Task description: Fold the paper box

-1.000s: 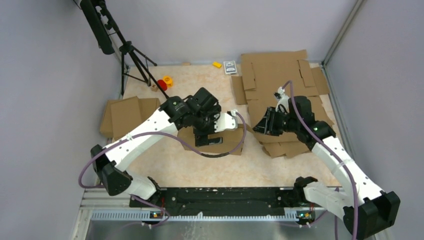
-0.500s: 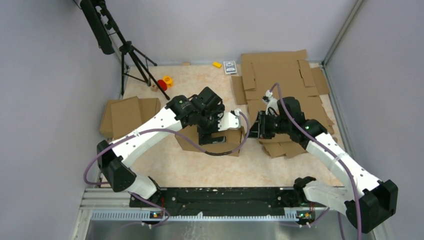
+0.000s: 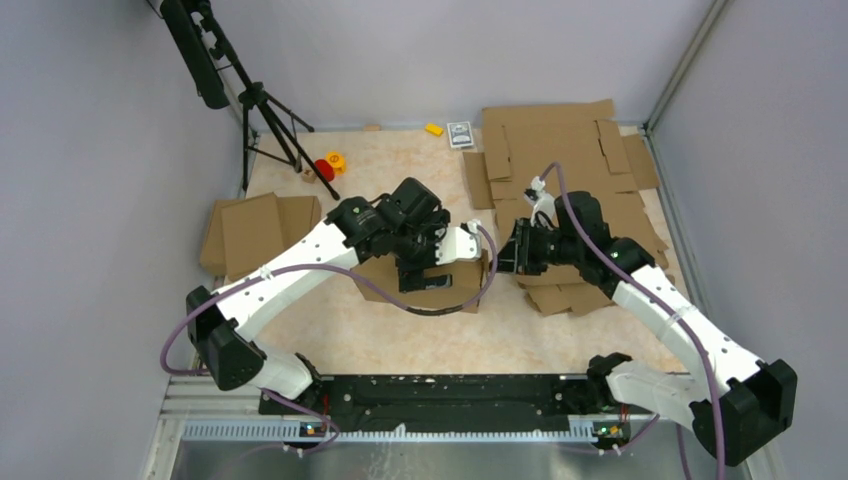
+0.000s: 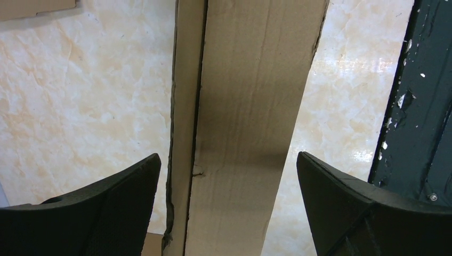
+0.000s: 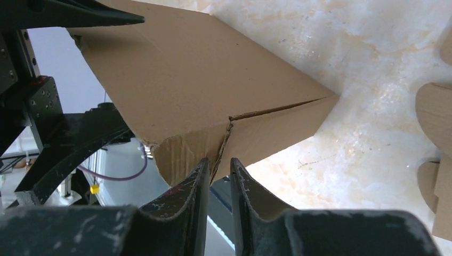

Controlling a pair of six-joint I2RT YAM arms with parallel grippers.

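marbled beige tabletop (image 3: 400, 170) carries the paper box (image 3: 462, 290) at its centre, with the stack of flat cardboard sheets (image 3: 560, 150) at 2 o'clock. over the last second the right gripper (image 5: 219, 165) has moved in from the stack to the box's 3 o'clock edge and narrowed its fingers onto a corner flap, not yet pinching the cardboard; the left gripper (image 4: 226, 160) stays spread wide, straddling a raised panel without contact. judgement: the flap is not yet secured, so the right gripper has still to close before folding it inward can proceed.
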